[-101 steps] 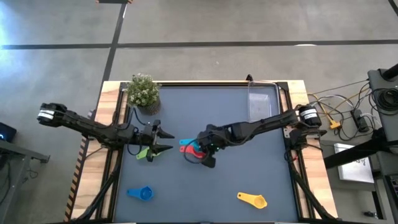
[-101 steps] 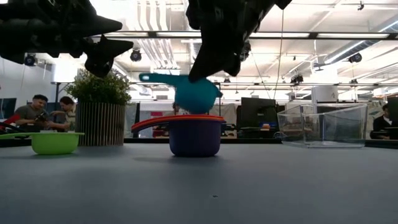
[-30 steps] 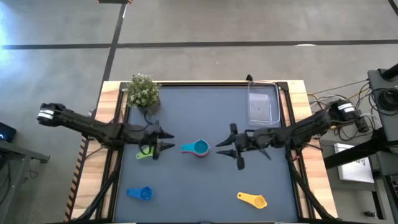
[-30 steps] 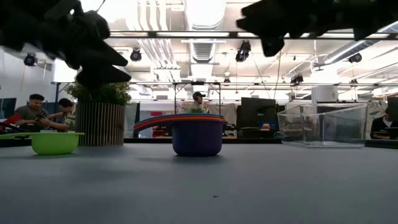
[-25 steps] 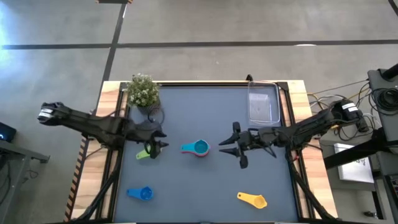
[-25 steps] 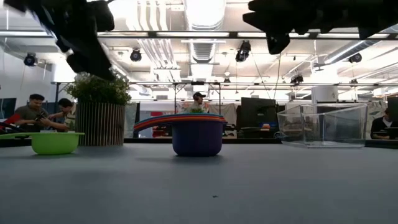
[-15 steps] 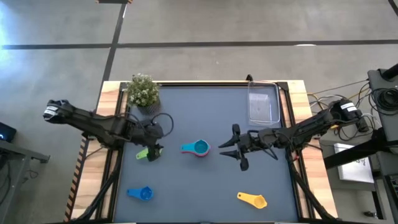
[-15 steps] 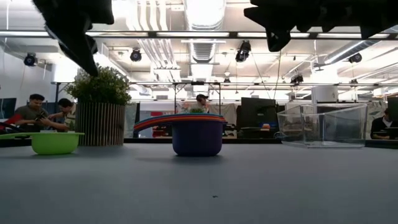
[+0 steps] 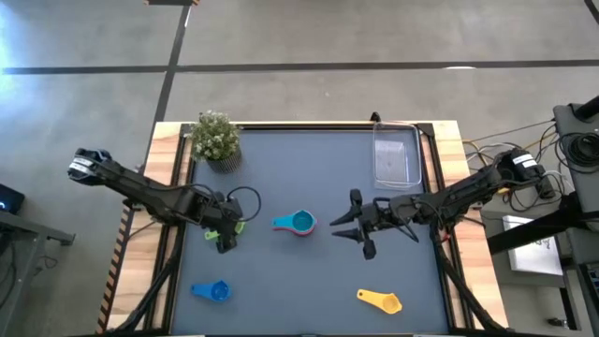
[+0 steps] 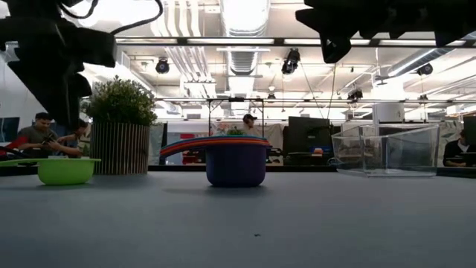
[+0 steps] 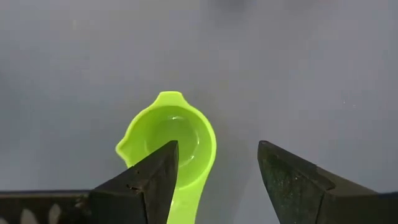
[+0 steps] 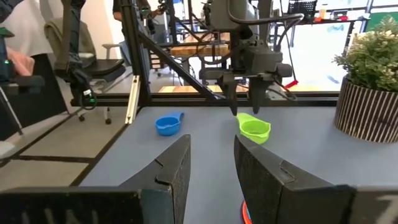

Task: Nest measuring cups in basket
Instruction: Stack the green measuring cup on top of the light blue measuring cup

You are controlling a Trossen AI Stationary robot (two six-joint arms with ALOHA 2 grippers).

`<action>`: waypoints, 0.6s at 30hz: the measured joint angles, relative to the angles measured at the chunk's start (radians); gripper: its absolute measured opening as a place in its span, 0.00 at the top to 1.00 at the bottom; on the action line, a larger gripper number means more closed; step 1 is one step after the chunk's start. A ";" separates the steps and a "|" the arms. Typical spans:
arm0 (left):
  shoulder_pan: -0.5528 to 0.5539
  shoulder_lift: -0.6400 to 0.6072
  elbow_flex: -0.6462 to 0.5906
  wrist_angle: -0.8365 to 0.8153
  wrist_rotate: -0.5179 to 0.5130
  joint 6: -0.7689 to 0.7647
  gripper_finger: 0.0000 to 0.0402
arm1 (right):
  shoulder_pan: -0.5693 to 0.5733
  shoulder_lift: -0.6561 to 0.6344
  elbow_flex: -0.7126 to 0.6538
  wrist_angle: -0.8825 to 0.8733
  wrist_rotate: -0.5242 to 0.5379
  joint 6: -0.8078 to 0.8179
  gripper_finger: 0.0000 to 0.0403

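On the dark counter (image 9: 309, 281), near its middle: a stack of nested measuring cups (image 9: 298, 223), light blue on top in the high view, purple bowl lowest with red and orange rims showing above it in the low view (image 10: 236, 159), handles pointing toward the left arm's side. Well apart from the stack, toward the left arm: the green cup (image 9: 236, 227), upright and alone on the counter, seen from straight above in the left wrist view (image 11: 174, 144). Directly over it: the left pincer (image 9: 225, 234), pointed down, open, jaws astride the cup's handle end and not visibly touching it, gripping nothing. To the other side of the stack: the right pincer (image 9: 358, 227), raised above the counter, open and empty, aimed across toward the stack, with the green cup (image 12: 254, 129) and the left arm beyond it in the right wrist view. At the near edge, on the left arm's side: the blue cup (image 9: 213, 291), lying alone. At the near edge, on the right arm's side: the yellow cup (image 9: 382, 300), also alone. At the far corner on the right arm's side: the clear basket (image 9: 396, 155), no cup visible inside. At the far corner on the left arm's side: a small potted plant (image 9: 216, 139). In the room behind the counter, in the low view: seated people (image 10: 39, 132).
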 joint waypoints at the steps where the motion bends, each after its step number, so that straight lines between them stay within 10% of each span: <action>1: -0.001 0.000 -0.005 0.015 0.001 0.000 0.49 | 0.000 0.000 0.000 0.000 0.000 -0.001 0.72; 18: -0.018 -0.019 -0.010 -0.142 -0.025 -0.017 0.37 | 0.000 0.000 -0.001 -0.033 0.000 0.001 0.72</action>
